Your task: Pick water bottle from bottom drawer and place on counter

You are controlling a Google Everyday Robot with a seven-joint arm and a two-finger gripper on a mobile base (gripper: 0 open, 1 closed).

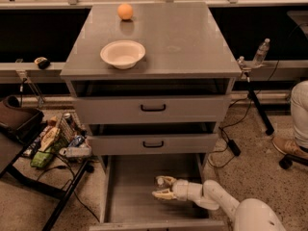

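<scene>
Water bottle [162, 181] sits low in the bottom drawer [126, 196], close to the middle of its flat grey floor and a touch toward 1 o'clock; only a small clear body and a pale cap end show, and its posture is hard to read. At it is the pincer [162, 189], on the bottle's 3 o'clock side and seemingly touching it. The pincer is half open and closing. The white arm [208, 197] reaches in from 4 o'clock, over the drawer's right wall.

Above the pulled-out drawer, at 12 o'clock, are two drawer fronts with black handles, the middle one [153, 144] and the upper one [153, 108], both slightly ajar. The grey desk [192, 37] tops the cabinet. On it a white bowl [122, 54] rests toward 8 o'clock from the centre, and an orange ball [125, 11] lies near the far edge at 11 o'clock, well apart from the bowl.

Off the cabinet at 3 o'clock, a second clear bottle [261, 51] stands upright on a ledge. Floor clutter [53, 141] lies at 9 o'clock of the middle drawer
</scene>
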